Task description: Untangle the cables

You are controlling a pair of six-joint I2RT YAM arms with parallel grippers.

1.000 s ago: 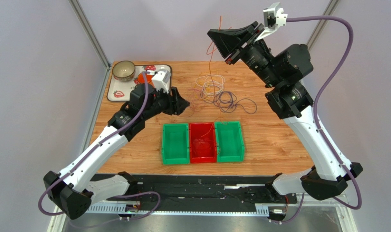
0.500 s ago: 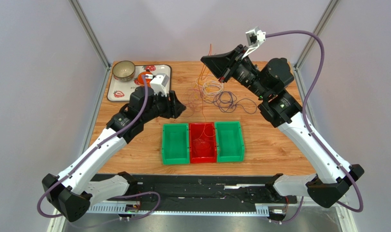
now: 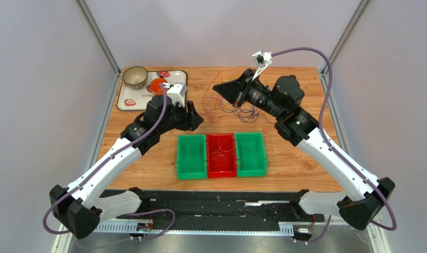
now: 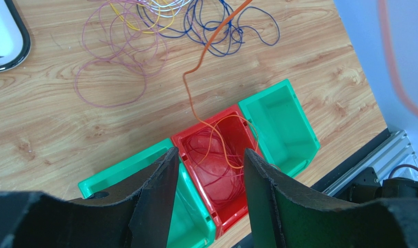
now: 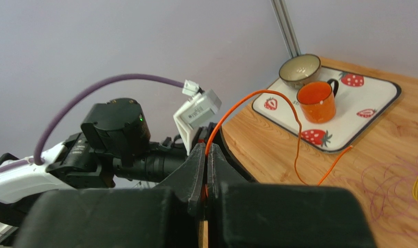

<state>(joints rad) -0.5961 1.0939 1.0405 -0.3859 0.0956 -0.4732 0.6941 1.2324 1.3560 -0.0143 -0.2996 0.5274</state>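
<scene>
A loose tangle of cables (image 3: 235, 104), purple, yellow, white and dark blue, lies on the wooden table at the back middle. In the left wrist view the pink-purple loops (image 4: 113, 72) and dark blue loops (image 4: 221, 31) spread across the wood. My right gripper (image 3: 219, 88) hangs above the tangle, shut (image 5: 206, 148) on an orange cable (image 5: 257, 94). That orange cable (image 4: 194, 98) trails down into the red bin (image 4: 216, 120), which holds more thin red-orange wire. My left gripper (image 3: 195, 119) stands open (image 4: 208, 157) with nothing between its fingers, above the bins.
A red bin (image 3: 209, 158) sits between two green bins (image 3: 192, 156) (image 3: 250, 154) at the table's middle front. A strawberry tray (image 3: 130, 100) at the back left carries a bowl (image 3: 135, 77) and an orange mug (image 3: 158, 85). The left arm lies close to my right gripper.
My right arm has come down and swung left and nearer with the orange cable still pinched. The left gripper has barely shifted, staying open.
</scene>
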